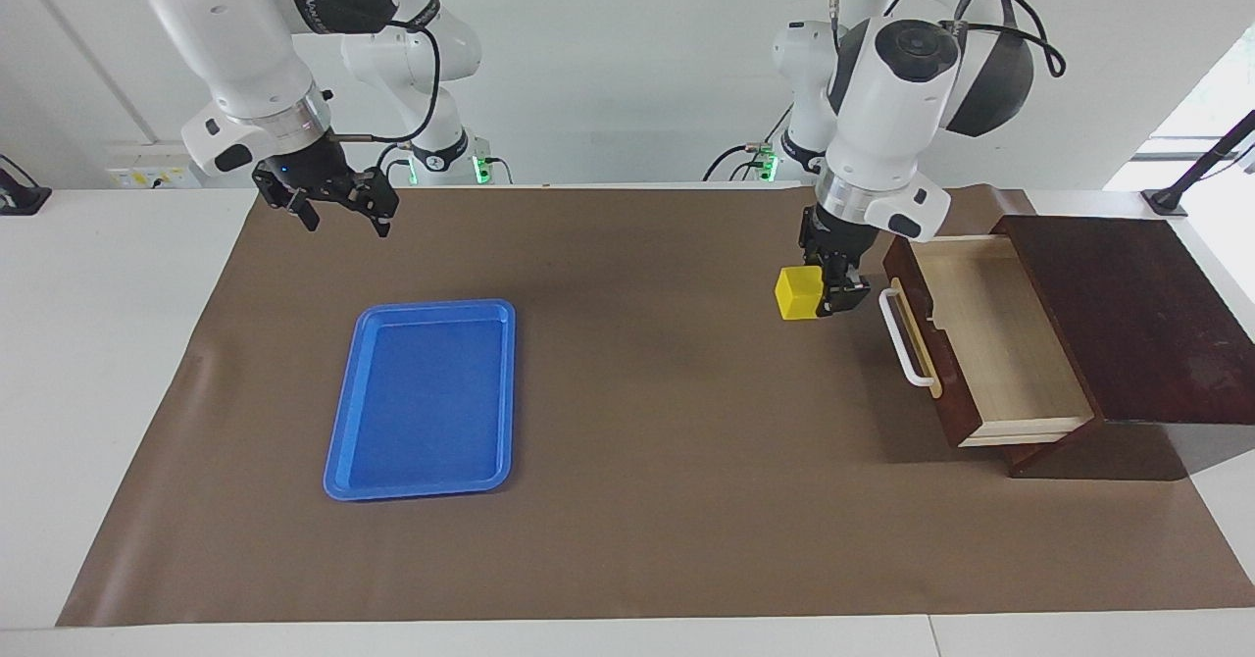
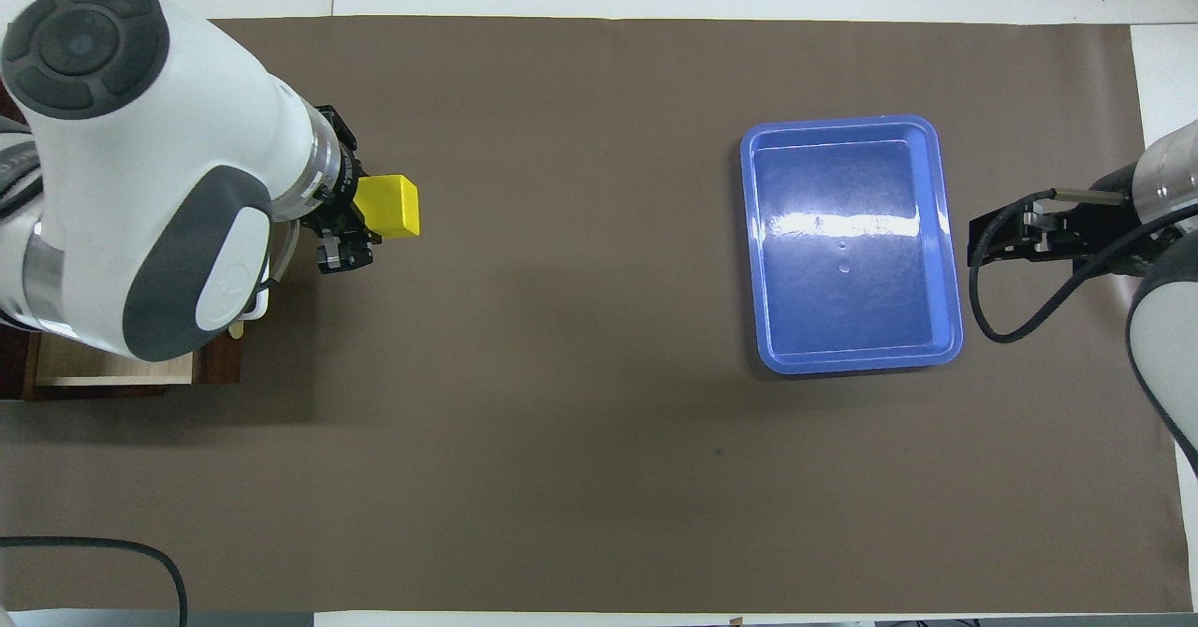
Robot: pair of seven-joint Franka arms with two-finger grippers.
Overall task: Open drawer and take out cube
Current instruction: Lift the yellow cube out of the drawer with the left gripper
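Yellow cube (image 1: 797, 293) clamped in left gripper (image 1: 828, 294), up over brown mat (image 1: 637, 392) just in front of pulled-out drawer (image 1: 990, 343). Right gripper (image 1: 338, 214) waits w/ jaws wide, empty, near blue tray (image 1: 424, 397).

Facing camera: high, looking toward the robots. Overhead camera: steeply downward (reversed orientation). Both cover the brown mat (image 1: 627, 461) (image 2: 580, 477).

We can only spot some small white lettering on the right arm's dark joint band (image 1: 328, 0); way too tiny to actually read; no other text anywhere.
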